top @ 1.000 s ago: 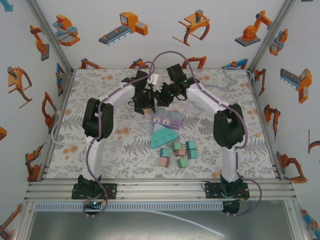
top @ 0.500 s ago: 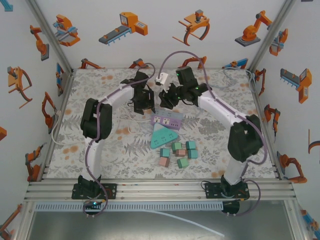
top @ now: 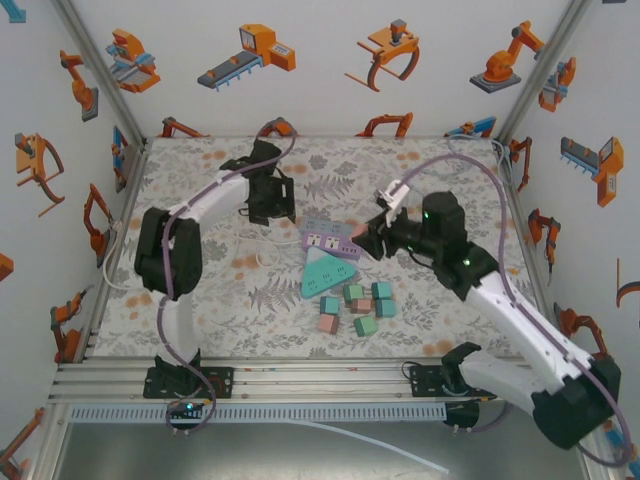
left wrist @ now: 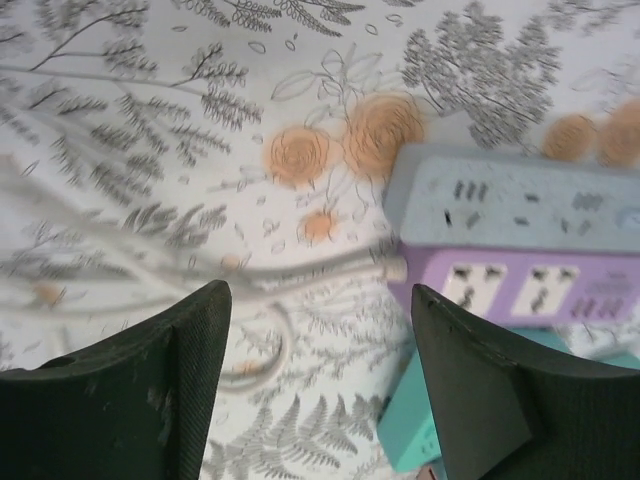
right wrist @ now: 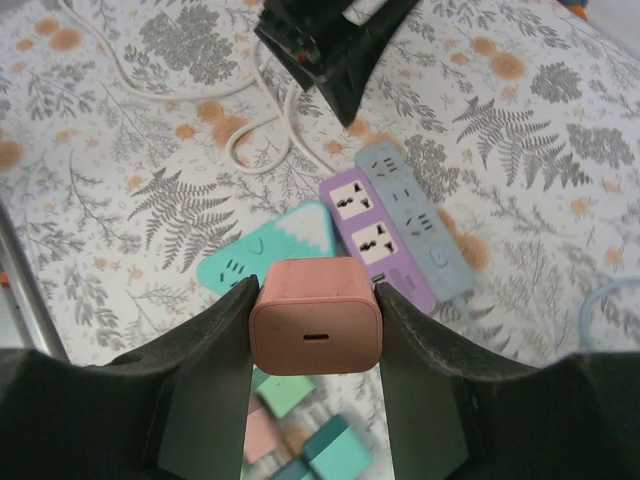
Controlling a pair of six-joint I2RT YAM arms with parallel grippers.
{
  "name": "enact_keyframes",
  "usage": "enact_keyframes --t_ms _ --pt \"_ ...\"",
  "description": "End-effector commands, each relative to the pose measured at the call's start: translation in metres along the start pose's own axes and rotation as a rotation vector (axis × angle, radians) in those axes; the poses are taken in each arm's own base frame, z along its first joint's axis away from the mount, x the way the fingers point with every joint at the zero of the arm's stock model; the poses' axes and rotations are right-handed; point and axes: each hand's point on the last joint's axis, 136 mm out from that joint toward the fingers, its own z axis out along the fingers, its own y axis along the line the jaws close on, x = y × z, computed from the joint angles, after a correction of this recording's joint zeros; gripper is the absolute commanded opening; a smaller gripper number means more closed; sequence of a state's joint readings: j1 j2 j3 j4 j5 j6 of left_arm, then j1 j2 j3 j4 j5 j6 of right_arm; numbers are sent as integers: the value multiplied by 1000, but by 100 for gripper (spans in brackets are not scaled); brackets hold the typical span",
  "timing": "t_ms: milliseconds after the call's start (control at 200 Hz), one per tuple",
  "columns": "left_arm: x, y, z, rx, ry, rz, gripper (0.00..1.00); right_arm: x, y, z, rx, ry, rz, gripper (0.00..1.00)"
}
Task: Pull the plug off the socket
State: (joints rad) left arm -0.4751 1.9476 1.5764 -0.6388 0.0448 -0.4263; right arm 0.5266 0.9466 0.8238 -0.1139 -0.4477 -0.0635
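"Well, where is the plug, then?"

"Up in the right tool (right wrist: 315,295), pinched between both fingers. It's a pink plug (right wrist: 315,332), held above the bench (top: 240,310) and apart from the power strip (right wrist: 400,225)."

"And the other arm?"

"The left tool (left wrist: 318,290) stands wide, with just bench and cord showing between its fingers. It hangs over the bench just off the strip's left end."

"What else is lying about?"

"A teal wedge-shaped socket block (top: 325,272) sits against the near side of the strip. I can't tell if they're touching or overlapping. Nearer again there's a huddle of small pink and green blocks (top: 357,308). A white cable (left wrist: 250,272) runs out of the strip's left end and loops across the bench below the left tool."

"Anything in the way?"

"The wedge and the blocks crowd the strip's near side, and the cable clutters its left."

"Do the cameras tell you different things?"

"They do. The right wrist view gives the plug's face, with a small slot in the middle, and the left tool's black fingers beyond the strip. The left wrist view gives the strip close up, with a grey half, a purple half, outlets along both, and the cable entering its end. From above you get both arms. The left bends in at the far left and the right stretches in from the near right."
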Motion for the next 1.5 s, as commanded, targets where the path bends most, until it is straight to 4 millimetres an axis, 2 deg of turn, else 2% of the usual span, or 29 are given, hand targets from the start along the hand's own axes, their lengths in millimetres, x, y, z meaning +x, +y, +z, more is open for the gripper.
enact_keyframes --t_ms 0,165,310,406,506,601,701,811,941,1041,1197,1262,1387,1497 --pt "-6 -25 -59 116 -117 69 69 13 2 -27 67 -44 129 4" --pt "22 -54 -119 346 -219 135 72 51 16 -66 117 -88 258 4" --pt "52 -69 -163 479 -292 190 73 88 20 -87 169 -99 362 4" --pt "77 -83 -189 579 -319 259 74 107 20 -90 181 -115 474 3" --pt "109 -102 -217 697 -339 364 81 126 19 -87 182 -122 647 3" --pt "138 -111 -233 761 -340 437 86 146 13 -83 225 -93 826 1" --pt "158 -114 -241 789 -327 470 94 167 8 -81 294 -23 997 0" --pt "167 -111 -240 773 -309 479 100 189 9 -84 376 123 1104 0" --pt "177 -112 -239 787 -296 508 97 220 13 -93 522 375 1198 0" --pt "185 -108 -234 768 -271 538 97 228 18 -90 539 475 1259 0" --pt "188 -100 -228 724 -260 555 97 235 14 -85 576 416 1369 0" --pt "188 -98 -227 714 -265 552 97 246 12 -84 614 363 1467 0" --pt "187 -94 -224 694 -280 550 97 254 6 -77 613 234 1607 0" --pt "187 -91 -222 680 -284 555 97 269 6 -80 658 223 1672 0"
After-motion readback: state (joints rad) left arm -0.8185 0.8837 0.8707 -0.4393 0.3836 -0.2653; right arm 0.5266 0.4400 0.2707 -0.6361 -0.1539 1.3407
